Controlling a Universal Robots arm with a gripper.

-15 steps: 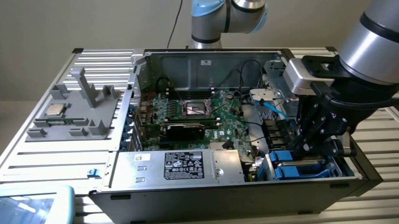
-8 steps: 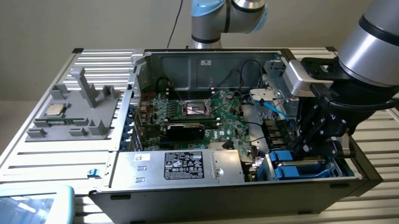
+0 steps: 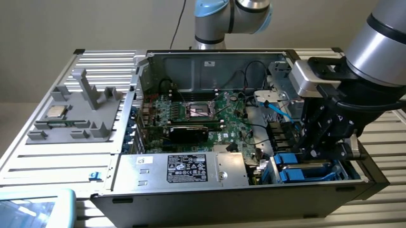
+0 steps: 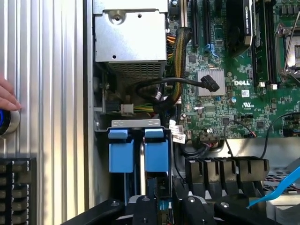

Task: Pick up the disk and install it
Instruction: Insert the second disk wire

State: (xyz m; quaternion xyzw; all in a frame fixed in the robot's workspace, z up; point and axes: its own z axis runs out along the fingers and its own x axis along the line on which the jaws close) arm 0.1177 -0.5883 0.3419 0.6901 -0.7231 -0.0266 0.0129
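The end effector [image 3: 323,151] is lowered into the open computer case [image 3: 190,61], at the drive bay corner on the exterior view's right, beside the front wall of the case. Its black linkage stands directly over the blue carrier parts in that bay.

The disk [image 3: 304,172] sits in the drive bay, immediately below the end effector. In the exterior view, its bright blue carrier shows under and just beside the fingertips. In the wrist view, two blue carrier tabs [image 4: 138,150] stand side by side in the bay, straight ahead of the end effector [image 4: 161,206], with a narrow gap between them. The carrier's long axis appears to run down into the bay, in line with the approach direction of the end effector, so the disk lies directly beneath it rather than off to either side.

The fingers are apart, not clamped on the carrier. The fingertips lie close against the blue plastic, but contact cannot be confirmed.

The motherboard [image 3: 209,118] and the silver power supply [image 3: 184,167] lie towards the exterior view's left of the bay. A person's hand [image 4: 7,96] rests on the slatted bench [image 4: 47,70] outside the case.
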